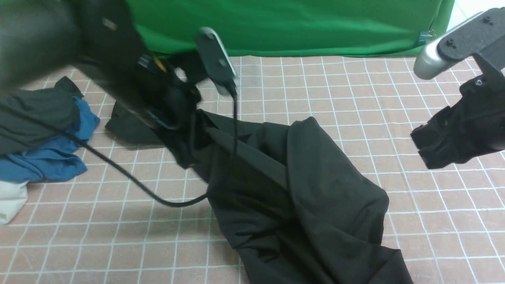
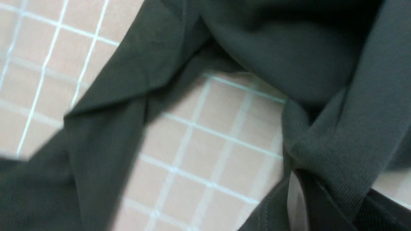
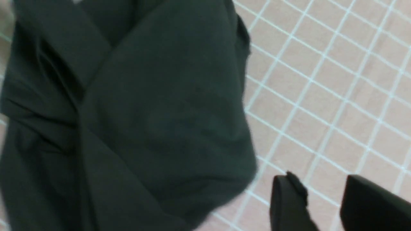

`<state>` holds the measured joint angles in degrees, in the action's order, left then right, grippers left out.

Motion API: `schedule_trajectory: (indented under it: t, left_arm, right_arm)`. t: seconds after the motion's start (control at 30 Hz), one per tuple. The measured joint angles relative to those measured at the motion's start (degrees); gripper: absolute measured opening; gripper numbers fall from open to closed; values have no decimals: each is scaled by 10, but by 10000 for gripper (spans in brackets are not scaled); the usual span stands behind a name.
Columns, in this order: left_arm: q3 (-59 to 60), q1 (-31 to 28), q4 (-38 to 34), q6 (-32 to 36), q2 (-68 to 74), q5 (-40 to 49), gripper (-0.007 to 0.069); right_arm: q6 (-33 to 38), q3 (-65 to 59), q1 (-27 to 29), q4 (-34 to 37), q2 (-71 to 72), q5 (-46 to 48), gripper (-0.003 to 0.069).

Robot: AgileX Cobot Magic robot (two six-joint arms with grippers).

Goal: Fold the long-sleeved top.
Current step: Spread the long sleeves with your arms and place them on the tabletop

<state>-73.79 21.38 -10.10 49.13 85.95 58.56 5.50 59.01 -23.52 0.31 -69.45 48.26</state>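
The long-sleeved top (image 1: pixel 300 189) lies crumpled across the middle of the checked cloth, one end lifted toward the back left. There my left gripper (image 1: pixel 173 114) is shut on it. The left wrist view shows a ribbed band of the top (image 2: pixel 346 150) pinched in that gripper (image 2: pixel 321 199), with the rest of the top hanging over the cloth. My right gripper (image 1: pixel 446 146) hangs raised at the right, apart from the top. In the right wrist view its gripper (image 3: pixel 324 195) is open with only the cloth between the fingers (image 3: pixel 289 205), and the top (image 3: pixel 144 112) lies beside it.
A dark grey-green garment (image 1: pixel 35 114), a blue garment (image 1: pixel 51 157) and something white (image 1: pixel 10 201) are piled at the left edge. A black cable (image 1: pixel 130 177) loops from the left arm over the cloth. A green backdrop (image 1: pixel 284 23) closes the far side.
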Motion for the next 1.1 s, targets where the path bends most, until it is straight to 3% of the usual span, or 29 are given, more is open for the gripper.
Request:
schedule_trajectory:
  t: [0.13,0.23,0.47,0.6,0.73,0.97,1.03,1.1]
  left_arm:
    - [1,26,21,-87,-84,88,32]
    - [27,51,48,-159,-146,106,32]
    - [149,77,48,-206,-218,111,32]
    - [251,77,43,-214,-230,112,32]
    - [307,77,31,-216,-233,98,32]
    - [330,77,27,-219,-234,58,32]
    - [331,77,27,-220,-234,49,32]
    - [331,77,27,-220,-234,33,32]
  right_arm:
    - [-5,0,0,44,-28,-10,402]
    - [-13,0,0,99,-65,-22,486]
    - [38,43,-7,233,-143,-28,521]
    - [30,107,-29,243,-217,-19,534]
    - [8,175,-54,199,-290,-23,566]
    - [-17,286,-58,147,-410,4,568]
    - [-18,307,-58,147,-435,23,534]
    - [-15,323,-58,147,-458,34,421]
